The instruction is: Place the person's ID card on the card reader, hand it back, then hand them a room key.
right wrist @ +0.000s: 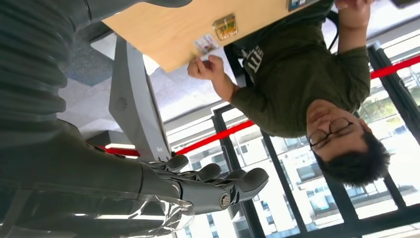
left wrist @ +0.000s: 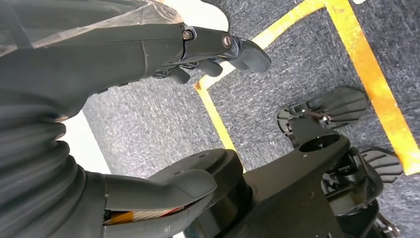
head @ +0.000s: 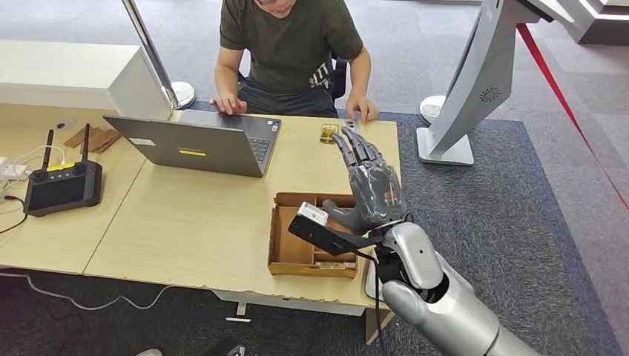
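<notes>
1. My right robot hand (head: 369,185) is raised in the middle right of the head view, above the tabletop (head: 200,222). Its fingers (head: 356,148) are stretched straight and a little apart, pointing toward the person (head: 293,52). It holds nothing.
2. In the right wrist view this same robot hand (right wrist: 198,186) shows its fingers extended side by side in the air, with nothing between them.
3. My left robot hand (left wrist: 163,59) hangs over the grey carpet (left wrist: 148,124) with yellow lines. Its fingers are apart from the thumb (left wrist: 163,188) and it holds nothing.
4. Just below my right robot hand in the head view is an open cardboard box (head: 285,248), near the lower edge of the tabletop.
5. Beyond my fingertips, near the upper edge of the tabletop, lies a small card (head: 329,133). A second small card (head: 351,123) lies just beside the person's hand (head: 362,108). I cannot tell which one is the ID card.
6. An open grey laptop (head: 196,144) stands left of centre, and the person's other hand rests at it.
7. A black controller (head: 63,185) with two antennas is at the left.
</notes>
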`<state>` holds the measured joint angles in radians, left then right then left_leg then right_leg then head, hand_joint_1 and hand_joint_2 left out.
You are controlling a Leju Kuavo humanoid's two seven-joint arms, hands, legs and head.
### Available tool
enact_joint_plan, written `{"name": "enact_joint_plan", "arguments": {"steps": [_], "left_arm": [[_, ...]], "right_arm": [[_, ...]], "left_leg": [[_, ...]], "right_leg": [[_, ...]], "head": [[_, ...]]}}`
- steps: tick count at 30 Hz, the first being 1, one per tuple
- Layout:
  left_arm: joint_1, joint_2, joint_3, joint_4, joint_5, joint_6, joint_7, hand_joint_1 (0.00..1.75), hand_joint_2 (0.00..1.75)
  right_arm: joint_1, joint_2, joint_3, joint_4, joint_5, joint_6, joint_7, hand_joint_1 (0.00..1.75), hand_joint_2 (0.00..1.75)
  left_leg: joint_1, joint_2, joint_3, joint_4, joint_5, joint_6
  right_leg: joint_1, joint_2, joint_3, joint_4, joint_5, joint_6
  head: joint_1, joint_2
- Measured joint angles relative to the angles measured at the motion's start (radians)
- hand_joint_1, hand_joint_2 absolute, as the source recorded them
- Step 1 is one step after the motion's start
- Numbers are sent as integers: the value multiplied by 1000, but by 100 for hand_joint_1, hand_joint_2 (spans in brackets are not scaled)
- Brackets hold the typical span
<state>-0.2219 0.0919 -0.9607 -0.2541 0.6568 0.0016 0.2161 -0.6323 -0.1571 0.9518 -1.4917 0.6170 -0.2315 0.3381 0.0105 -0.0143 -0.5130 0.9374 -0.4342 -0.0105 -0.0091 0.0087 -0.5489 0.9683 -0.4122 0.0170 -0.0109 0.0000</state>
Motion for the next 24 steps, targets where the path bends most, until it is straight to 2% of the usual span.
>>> {"name": "enact_joint_plan", "arguments": {"steps": [5,9,12,15,24], "left_arm": [[23,11,10,0,14,13,-17,0,175],[34,21,22,0,16,18,-21,0,175],[36,25,28,0,18,19,-24,0,175],[37,27,32,0,20,19,-29,0,175],[41,32,52,0,20,17,-33,0,175]], "right_arm": [[127,-72,-42,-162,40,74,27,0,175],[206,-119,-58,-298,138,201,70,0,175],[234,-131,-51,-355,172,258,82,0,175],[242,-136,-38,-382,147,288,77,0,175],[248,-134,12,-362,101,298,60,0,175]], "left_leg": [[0,2,-1,0,-1,0],[0,3,-1,0,-1,0],[0,4,-1,0,-1,0],[0,4,-1,-1,-1,0],[0,4,-1,-1,-1,0]], "right_leg": [[0,1,-1,0,0,0],[0,2,-1,0,0,0],[0,2,-1,0,0,0],[0,2,-1,0,0,0],[0,2,0,0,0,0]], "head": [[0,0],[0,0],[0,0],[0,0],[0,0]]}}
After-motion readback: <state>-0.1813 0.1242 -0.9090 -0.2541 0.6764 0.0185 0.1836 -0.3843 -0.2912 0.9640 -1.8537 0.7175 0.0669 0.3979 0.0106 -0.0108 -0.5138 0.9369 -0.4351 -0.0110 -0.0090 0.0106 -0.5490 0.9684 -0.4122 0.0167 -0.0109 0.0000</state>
